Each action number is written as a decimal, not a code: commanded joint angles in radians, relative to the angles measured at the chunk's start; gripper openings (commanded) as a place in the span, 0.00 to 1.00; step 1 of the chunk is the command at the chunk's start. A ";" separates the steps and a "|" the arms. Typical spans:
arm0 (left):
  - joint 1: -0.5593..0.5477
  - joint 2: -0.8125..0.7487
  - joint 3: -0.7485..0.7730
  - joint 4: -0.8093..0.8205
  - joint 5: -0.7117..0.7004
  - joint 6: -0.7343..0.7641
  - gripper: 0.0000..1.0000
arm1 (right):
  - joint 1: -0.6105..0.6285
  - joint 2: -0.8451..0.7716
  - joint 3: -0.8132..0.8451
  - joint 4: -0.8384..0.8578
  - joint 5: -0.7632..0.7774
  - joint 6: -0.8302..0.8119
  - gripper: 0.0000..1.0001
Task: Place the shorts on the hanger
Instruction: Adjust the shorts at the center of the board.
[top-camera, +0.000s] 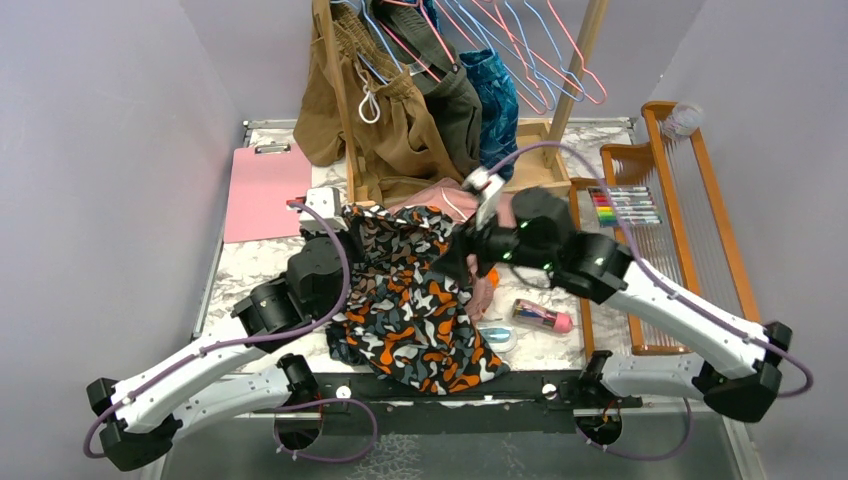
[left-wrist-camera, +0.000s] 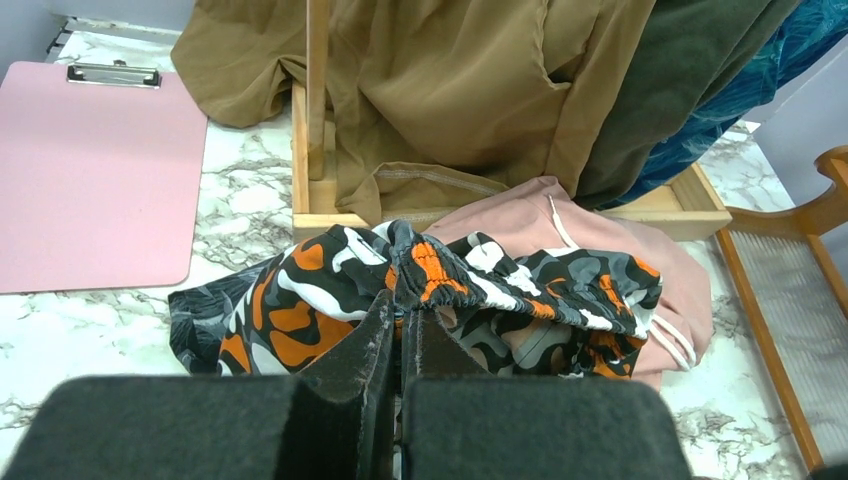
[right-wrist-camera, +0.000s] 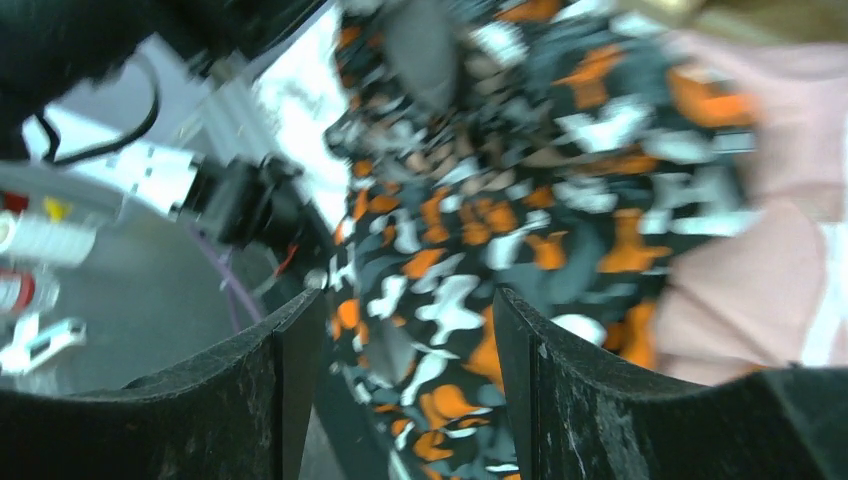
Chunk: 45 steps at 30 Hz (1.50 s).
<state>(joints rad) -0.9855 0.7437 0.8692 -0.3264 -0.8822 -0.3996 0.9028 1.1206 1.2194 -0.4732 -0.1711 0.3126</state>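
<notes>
- Flat pink plastic clipboard (top-camera: 265, 190) with a metal clip lies far left on the marbled worktop (top-camera: 240, 275), clear of the job.
- Left claw (left-wrist-camera: 400, 330) is clenched on the gathered elastic waistband of the camouflage-print shorts in orange, white and grey (top-camera: 415, 300).
- The shorts are thin, limp and crumpled. They hang from the left claw, and their top edge overlaps the soft dusty-pink shorts (left-wrist-camera: 610, 240).
- Right claw (right-wrist-camera: 395, 340) is released, fingers apart above the print, holding nothing. This view is blurred.
- Step in hand, probably: get a second grip on the waistband. Pinch the ribbed elastic away from the left grip, avoid catching pink cloth, then pull the band taut.
- Thin pink wire hanger (top-camera: 600, 92) hangs on the wooden rack (top-camera: 575, 60) at the back, well apart from the shorts.
</notes>
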 joint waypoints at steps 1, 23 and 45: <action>0.001 0.016 0.000 0.054 -0.037 0.014 0.00 | 0.198 0.122 -0.012 -0.023 0.147 0.070 0.64; 0.002 -0.055 0.022 0.005 -0.053 0.030 0.00 | 0.265 0.400 -0.004 0.183 0.505 0.121 0.13; 0.001 -0.214 0.265 0.187 -0.043 0.117 0.00 | 0.266 -0.193 0.041 0.292 0.454 -0.505 0.01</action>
<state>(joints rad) -0.9886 0.5518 1.2610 -0.0788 -0.8612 -0.1963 1.1725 0.9413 1.4677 -0.1764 0.2131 -0.1574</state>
